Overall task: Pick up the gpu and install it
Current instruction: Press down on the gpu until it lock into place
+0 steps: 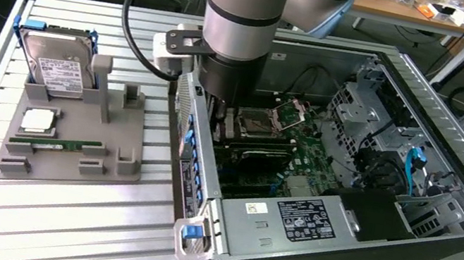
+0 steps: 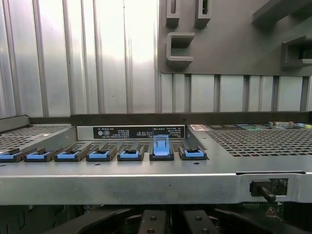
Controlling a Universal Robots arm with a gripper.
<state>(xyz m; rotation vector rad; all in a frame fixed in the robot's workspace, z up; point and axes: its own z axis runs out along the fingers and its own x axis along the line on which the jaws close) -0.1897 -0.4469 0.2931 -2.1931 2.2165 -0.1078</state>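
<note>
Bench of slatted aluminium (image 1: 52,227) carries an open black and silver desktop computer case (image 1: 451,104) lying on its side, with a grey moulded parts tray (image 1: 115,145) beside it on the exterior view's left. A silver and black robot arm (image 1: 242,17) reaches straight down into the case, just inside its rear wall.

On the tray stand a silver hard drive with a white label (image 1: 57,67), a square silver processor chip (image 1: 38,119) and a narrow green memory stick (image 1: 58,142). The upright grey posts next to the drive hold nothing.

A dark, thin, flat card (image 1: 256,157) stands on edge on the green motherboard right below the wrist. It looks to be the gpu, so pickup appears done and the work is at the seating stage. Full seating cannot be judged.

The dark fingers (image 2: 152,220) are pressed together. The card's edge is not pinched between them.

Along the case's rear edge runs a row of small blue slot latches; one blue latch (image 2: 161,146) stands raised while the others lie flat, so locking looks unfinished.
</note>
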